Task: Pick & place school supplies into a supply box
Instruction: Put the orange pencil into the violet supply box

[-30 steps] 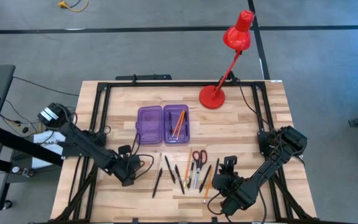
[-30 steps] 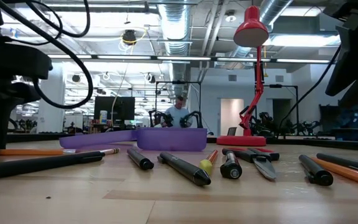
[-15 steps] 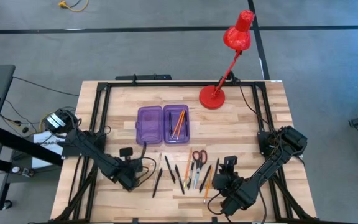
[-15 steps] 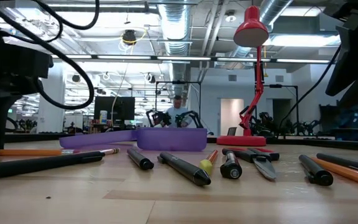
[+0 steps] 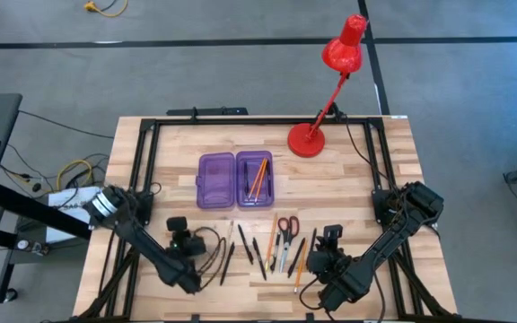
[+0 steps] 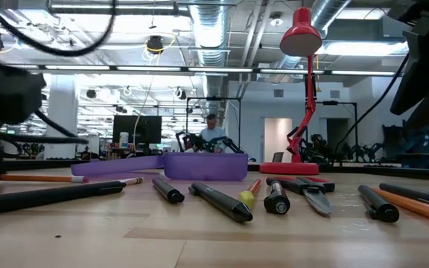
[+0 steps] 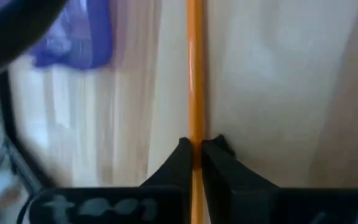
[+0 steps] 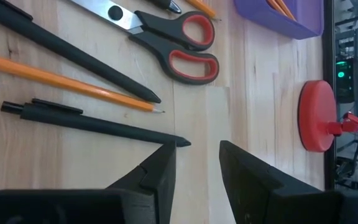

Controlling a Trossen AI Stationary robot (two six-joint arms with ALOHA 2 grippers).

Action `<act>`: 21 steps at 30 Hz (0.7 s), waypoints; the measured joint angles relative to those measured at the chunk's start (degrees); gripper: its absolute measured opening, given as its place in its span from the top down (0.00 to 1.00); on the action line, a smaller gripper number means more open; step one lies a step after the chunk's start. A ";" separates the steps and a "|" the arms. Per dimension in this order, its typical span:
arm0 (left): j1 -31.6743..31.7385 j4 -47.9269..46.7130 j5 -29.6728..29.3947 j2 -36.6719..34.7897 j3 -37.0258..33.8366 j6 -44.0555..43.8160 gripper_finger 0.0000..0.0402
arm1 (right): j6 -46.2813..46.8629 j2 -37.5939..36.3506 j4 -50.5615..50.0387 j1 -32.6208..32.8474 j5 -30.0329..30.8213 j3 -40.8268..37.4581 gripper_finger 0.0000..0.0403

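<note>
The supply box (image 5: 236,179) lies open at the table's middle, a purple case (image 6: 199,165) with orange pencils in its right half. Between the arms, a row of black pens, orange pencils and red-handled scissors (image 5: 285,228) lies on the wood. My left gripper (image 7: 195,149) is low at the near left (image 5: 197,253), shut on an orange pencil (image 7: 195,74). My right gripper (image 8: 194,155) hangs open at the near right (image 5: 330,239). A black pen's tip (image 8: 182,142) lies just ahead of its fingers, untouched. My left gripper pinches the orange pencil's shaft (image 7: 195,134) between its two fingertips. The fingers slant down from above and from the near side. The pencil runs left to right between them, along the table's width. In the low view it lies about level at table height (image 6: 43,178).
A red desk lamp stands on its round base (image 5: 306,141) at the far right. Black frame rails (image 5: 151,170) run along the table's edges. The scissors (image 8: 179,43) and a pencil (image 8: 67,81) lie in front of my right gripper. A person (image 6: 213,135) sits far behind the table.
My left arm has folded lower, shifting toward the table's near edge, and its gripper has tipped more steeply downward.
</note>
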 joint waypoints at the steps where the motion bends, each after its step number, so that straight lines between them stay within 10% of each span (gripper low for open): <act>1: -0.32 -1.21 0.00 1.42 1.77 -0.44 1.00 | 0.00 0.00 0.02 -0.02 0.01 0.00 0.71; 21: -1.42 -17.40 -10.73 8.42 19.41 -3.52 1.00 | -0.20 0.00 0.21 -0.42 0.12 0.00 0.71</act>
